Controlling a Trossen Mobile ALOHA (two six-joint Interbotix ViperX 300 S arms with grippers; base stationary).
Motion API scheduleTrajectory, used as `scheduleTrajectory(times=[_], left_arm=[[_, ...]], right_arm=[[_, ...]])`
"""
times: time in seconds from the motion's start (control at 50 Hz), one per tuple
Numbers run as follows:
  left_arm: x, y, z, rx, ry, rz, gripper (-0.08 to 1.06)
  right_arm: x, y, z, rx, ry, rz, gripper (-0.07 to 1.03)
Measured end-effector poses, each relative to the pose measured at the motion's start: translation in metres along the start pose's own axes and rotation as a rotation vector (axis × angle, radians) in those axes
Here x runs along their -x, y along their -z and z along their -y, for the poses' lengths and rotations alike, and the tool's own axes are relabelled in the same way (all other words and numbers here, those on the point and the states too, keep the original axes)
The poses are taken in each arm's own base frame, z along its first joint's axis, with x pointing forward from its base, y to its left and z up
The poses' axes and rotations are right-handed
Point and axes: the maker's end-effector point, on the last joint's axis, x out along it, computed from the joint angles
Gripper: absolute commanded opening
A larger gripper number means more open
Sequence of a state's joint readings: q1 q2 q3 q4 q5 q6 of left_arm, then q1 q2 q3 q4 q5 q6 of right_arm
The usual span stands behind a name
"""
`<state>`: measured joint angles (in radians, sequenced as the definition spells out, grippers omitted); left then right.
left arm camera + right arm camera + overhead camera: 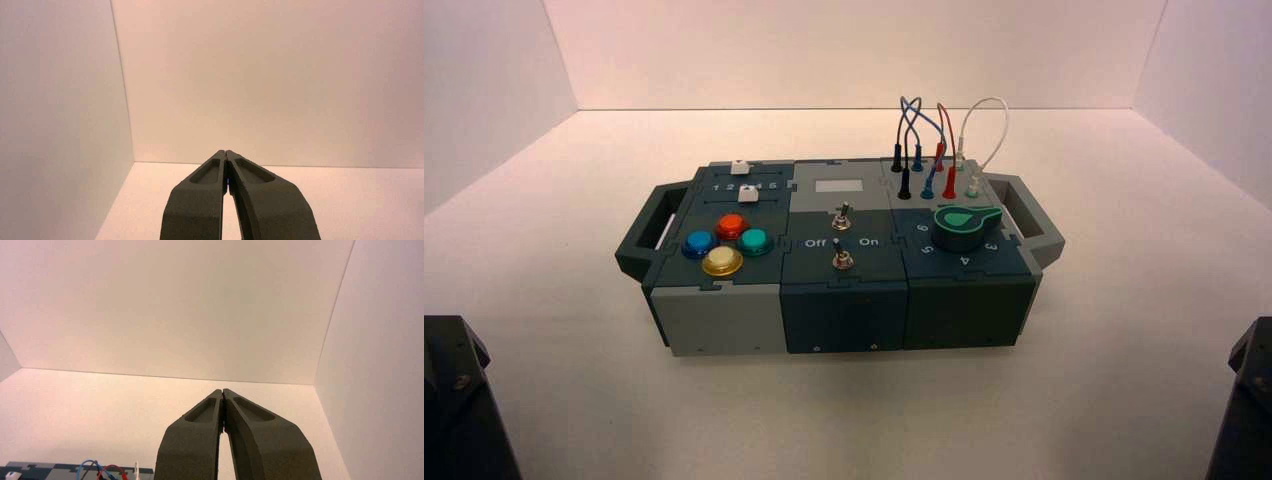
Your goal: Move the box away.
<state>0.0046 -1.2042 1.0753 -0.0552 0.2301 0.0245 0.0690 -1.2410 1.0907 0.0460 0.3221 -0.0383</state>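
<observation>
Teal-grey box point(839, 265) long axis left-right, front toward robot, handles at ends | left hand point(226, 153) clenched, empty | right hand point(222, 391) clenched, empty | both parked near corners

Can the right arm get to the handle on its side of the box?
Probably yes. Nothing stands between the shut right gripper, parked at the near right, and the box's right handle.

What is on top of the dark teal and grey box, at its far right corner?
On the dark teal and grey box, looped black, blue, red and white wires are plugged in behind the green dial. Their sockets are partly covered by the plugs.
</observation>
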Motion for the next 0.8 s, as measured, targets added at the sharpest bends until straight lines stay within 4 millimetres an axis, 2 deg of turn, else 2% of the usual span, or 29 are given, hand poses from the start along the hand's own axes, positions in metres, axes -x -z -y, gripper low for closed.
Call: scheduleTrajectory(times=[0.46,0.58,0.68,0.8], left_arm=[[-0.001,0.002,0.000,0.001,0.002,-0.009,-0.03],[-0.002,0.011,0.001,0.001,0.003,-0.058,-0.03],[-0.005,0.022,0.008,-0.003,0.038,-0.144,-0.03],[-0.008,0.035,0.028,-0.018,0.123,-0.255,-0.03]], right_arm=[[0.000,0.003,-0.001,-0.009,-0.003,-0.018,-0.02],[0.000,0.009,-0.002,-0.017,-0.010,-0.050,-0.02],[-0.003,0.020,-0.010,-0.014,-0.047,-0.118,-0.02],[-0.008,0.035,-0.024,-0.008,-0.110,-0.238,-0.02]])
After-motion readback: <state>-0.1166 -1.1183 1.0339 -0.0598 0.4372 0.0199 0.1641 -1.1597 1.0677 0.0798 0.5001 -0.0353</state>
